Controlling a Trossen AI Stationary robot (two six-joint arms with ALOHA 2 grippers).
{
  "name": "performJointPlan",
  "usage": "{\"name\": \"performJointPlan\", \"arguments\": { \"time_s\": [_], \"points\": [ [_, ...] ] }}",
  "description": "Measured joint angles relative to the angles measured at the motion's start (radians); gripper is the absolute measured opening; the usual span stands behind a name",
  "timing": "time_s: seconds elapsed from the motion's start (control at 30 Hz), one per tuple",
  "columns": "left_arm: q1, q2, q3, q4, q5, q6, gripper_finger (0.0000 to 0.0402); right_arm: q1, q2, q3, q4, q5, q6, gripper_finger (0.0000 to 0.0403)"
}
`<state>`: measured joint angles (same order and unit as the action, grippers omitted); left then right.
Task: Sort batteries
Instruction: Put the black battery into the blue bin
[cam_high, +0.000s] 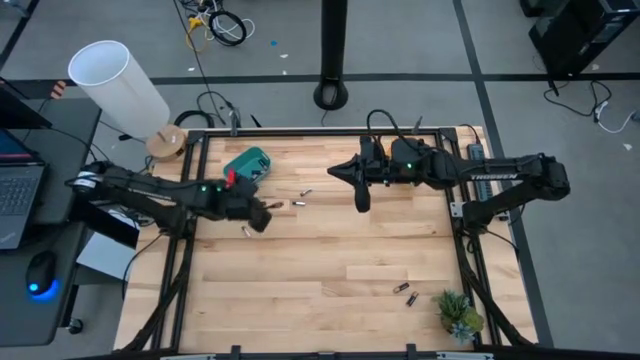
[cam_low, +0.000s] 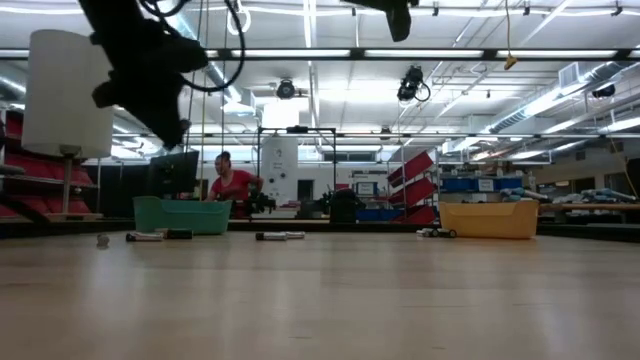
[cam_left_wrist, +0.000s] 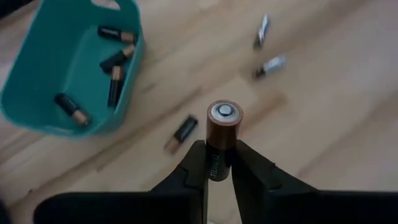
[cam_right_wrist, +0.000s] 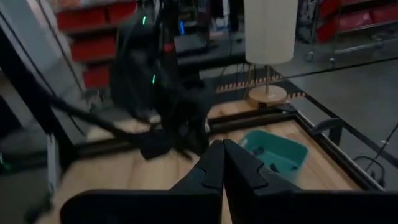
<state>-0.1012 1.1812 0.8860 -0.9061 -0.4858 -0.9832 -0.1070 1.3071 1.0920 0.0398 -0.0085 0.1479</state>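
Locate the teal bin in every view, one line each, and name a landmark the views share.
High view: teal bin at the table's far left, beside the left gripper.
Low view: left of centre on the far table edge.
Left wrist view: bin holding batteries, beyond the held battery.
Right wrist view: ahead, past the shut right gripper, bin.
Shared landmark: white lamp.

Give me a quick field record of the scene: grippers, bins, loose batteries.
left gripper: shut on a copper-topped battery, raised above the table beside the teal bin
right gripper: shut, empty, raised over the table's far middle
teal bin contents: four batteries visible
loose batteries: several on the wood near the teal bin, two near the plant
orange bin: contents hidden
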Motion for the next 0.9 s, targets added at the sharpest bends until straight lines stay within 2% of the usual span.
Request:
{"name": "performJointPlan", "arguments": {
  "time_s": [0.2, 0.43, 0.53, 0.67, 0.9],
  "points": [
    [0.14, 0.049, 0.0, 0.061, -0.049, 0.007, 0.0072, -0.082, 0.0, -0.098, -0.037, -0.114, -0.152, 0.0013],
    [0.346, 0.114, 0.001, 0.083, -0.079, 0.006, 0.0075, -0.113, 0.0, -0.204, -0.03, -0.25, -0.017, 0.0012],
    [0.41, 0.145, 0.001, 0.091, -0.072, 0.007, 0.0077, -0.081, 0.0, -0.206, -0.022, -0.263, -0.012, 0.0015],
    [0.468, 0.18, 0.001, 0.093, 0.005, 0.016, 0.0091, -0.036, 0.0, -0.206, 0.025, -0.265, 0.006, 0.0013],
    [0.483, 0.19, 0.001, 0.091, 0.054, 0.098, 0.0128, 0.004, 0.0, -0.205, 0.106, -0.25, 0.035, 0.001]
  ]
}}
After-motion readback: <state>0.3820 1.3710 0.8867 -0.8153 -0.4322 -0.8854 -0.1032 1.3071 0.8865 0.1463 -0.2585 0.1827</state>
